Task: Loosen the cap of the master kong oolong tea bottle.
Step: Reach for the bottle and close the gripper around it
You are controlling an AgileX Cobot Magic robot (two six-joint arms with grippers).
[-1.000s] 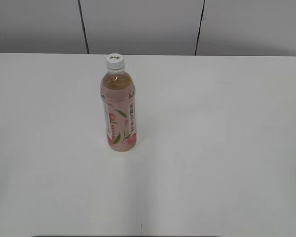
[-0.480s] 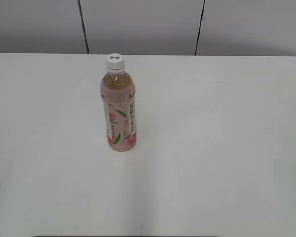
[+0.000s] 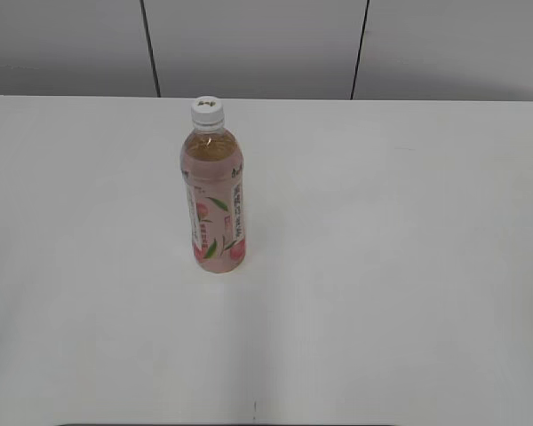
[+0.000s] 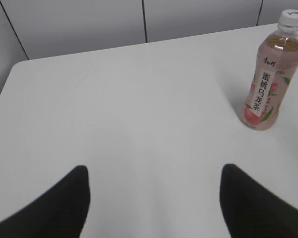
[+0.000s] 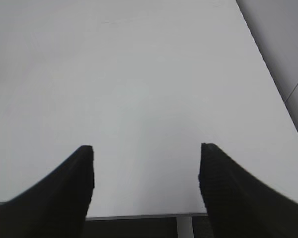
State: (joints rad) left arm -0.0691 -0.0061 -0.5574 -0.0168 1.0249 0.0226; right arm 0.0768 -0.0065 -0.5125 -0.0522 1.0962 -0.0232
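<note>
— Right, where is everything from your side?

— The master kong oolong tea bottle (image 3: 213,197) stands upright on the white table (image 3: 391,266), left of the middle in the exterior view and well toward the back. The cap (image 3: 207,113) is seated on its neck. Neither arm shows in that view at all.

— And the pincers?

— I have the left gripper (image 4: 154,193) spread wide over bare table, nothing between its fingers; the bottle sits well apart from it, up in the far right corner of its wrist view. The right gripper (image 5: 146,171) is just as wide and empty, looking down at the table's near edge, with no bottle in its view.

— How do you expect the bottle to behave?

— It looks nearly full, so I'd judge it fairly heavy and steady on its base, but tall enough to tip if nudged high. The plastic wall is thin and smooth; squeezed hard, it will likely give. I'd hold the labelled body with one arm, around mid-height, and pinch the cap's side with the other. That cap is small, so the pinch must be centred.
</note>
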